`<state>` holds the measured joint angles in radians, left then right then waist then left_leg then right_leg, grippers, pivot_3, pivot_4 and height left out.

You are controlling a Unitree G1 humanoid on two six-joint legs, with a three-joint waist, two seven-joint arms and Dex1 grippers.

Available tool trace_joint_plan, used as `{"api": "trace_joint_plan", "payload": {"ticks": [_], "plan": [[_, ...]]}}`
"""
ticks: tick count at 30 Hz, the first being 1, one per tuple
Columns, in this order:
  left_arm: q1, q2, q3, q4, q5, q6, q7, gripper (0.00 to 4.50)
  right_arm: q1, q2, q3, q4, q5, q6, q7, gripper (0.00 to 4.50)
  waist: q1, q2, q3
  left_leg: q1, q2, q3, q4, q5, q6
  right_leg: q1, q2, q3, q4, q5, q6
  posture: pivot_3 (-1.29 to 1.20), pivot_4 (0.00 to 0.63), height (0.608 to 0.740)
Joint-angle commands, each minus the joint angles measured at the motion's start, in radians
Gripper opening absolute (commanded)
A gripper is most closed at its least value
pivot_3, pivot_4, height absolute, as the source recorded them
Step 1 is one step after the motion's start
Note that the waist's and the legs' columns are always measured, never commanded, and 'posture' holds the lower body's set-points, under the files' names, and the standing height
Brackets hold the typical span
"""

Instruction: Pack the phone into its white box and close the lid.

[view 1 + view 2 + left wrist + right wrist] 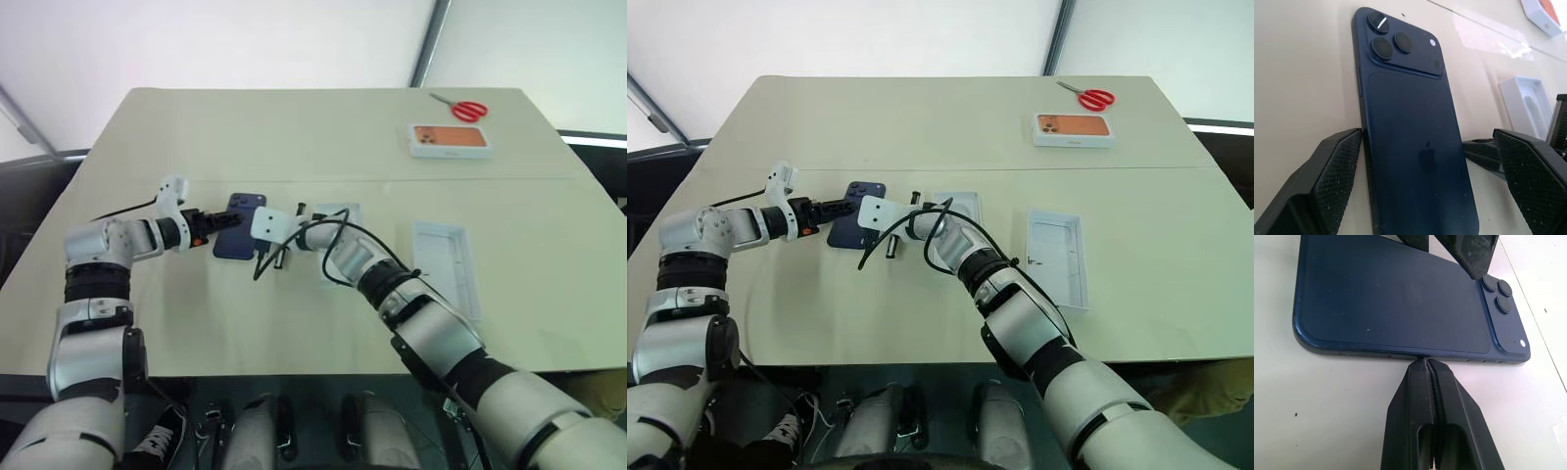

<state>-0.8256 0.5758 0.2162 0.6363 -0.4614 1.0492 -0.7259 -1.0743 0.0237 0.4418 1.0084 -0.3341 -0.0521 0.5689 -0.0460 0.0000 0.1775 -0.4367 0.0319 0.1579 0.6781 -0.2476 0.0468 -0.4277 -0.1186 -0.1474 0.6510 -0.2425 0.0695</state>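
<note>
The slim dark navy-blue phone (239, 239) lies flat, back up, on the beige desk (294, 137), its camera cluster at the far corner. It sits left of the shallow white box (958, 207), which lies open a little to the phone's right, partly hidden behind the right arm. Farther right, the white rectangular lid (1059, 253) rests inner face up, well apart from the phone.

The left tool (209, 225) is spread wide, released; in the left wrist view its two black textured fingers (1332, 171) straddle the phone's near end, one on each long side, the left one against the edge. The right tool (1427, 363) is clenched shut on nothing, its closed fingertips pressed against the phone's long side edge where it meets the desk.

At the far right of the desk lie another white box with an orange phone picture (451, 140) and, beyond it, red-handled scissors (462, 107).
</note>
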Motion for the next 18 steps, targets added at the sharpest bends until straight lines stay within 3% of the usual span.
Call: {"api": "trace_joint_plan", "payload": {"ticks": [1, 6, 11, 18], "plan": [[0.063, 0.018, -0.041, 0.056, 0.028, 0.069, -0.008, 4.5, -0.008, 0.009, -0.007, -0.017, 0.0, -0.016, 0.006, 0.04, -0.003, 0.0, 0.0, 0.001, 0.0, 0.0, -0.001, 0.0, 0.0, 0.0, 0.0, 0.001, 0.0, 0.0, 0.0, 0.0, 0.15, 0.738], [0.046, -0.028, 0.0, 0.103, -0.01, 0.1, -0.013, 4.5, -0.01, 0.009, -0.007, -0.01, -0.004, -0.022, 0.003, 0.04, -0.008, 0.0, 0.0, 0.004, 0.0, 0.002, -0.003, 0.0, -0.001, 0.001, 0.0, 0.003, 0.0, 0.0, 0.0, 0.0, 0.15, 0.738], [0.057, -0.12, 0.009, 0.067, -0.035, 0.166, 0.02, 4.5, -0.011, 0.002, -0.009, -0.01, -0.007, -0.028, 0.006, 0.04, 0.006, 0.0, -0.001, 0.008, -0.001, 0.002, -0.004, 0.0, -0.001, 0.005, -0.001, 0.003, -0.001, 0.0, 0.0, 0.0, 0.15, 0.738], [0.065, -0.169, 0.06, -0.012, -0.07, 0.224, 0.058, 4.5, -0.003, -0.006, -0.01, -0.018, -0.011, -0.029, 0.005, 0.04, 0.013, 0.0, -0.002, 0.011, -0.003, 0.002, -0.006, -0.001, -0.003, 0.009, -0.003, 0.003, -0.001, 0.0, 0.001, 0.0, 0.15, 0.738]]}}
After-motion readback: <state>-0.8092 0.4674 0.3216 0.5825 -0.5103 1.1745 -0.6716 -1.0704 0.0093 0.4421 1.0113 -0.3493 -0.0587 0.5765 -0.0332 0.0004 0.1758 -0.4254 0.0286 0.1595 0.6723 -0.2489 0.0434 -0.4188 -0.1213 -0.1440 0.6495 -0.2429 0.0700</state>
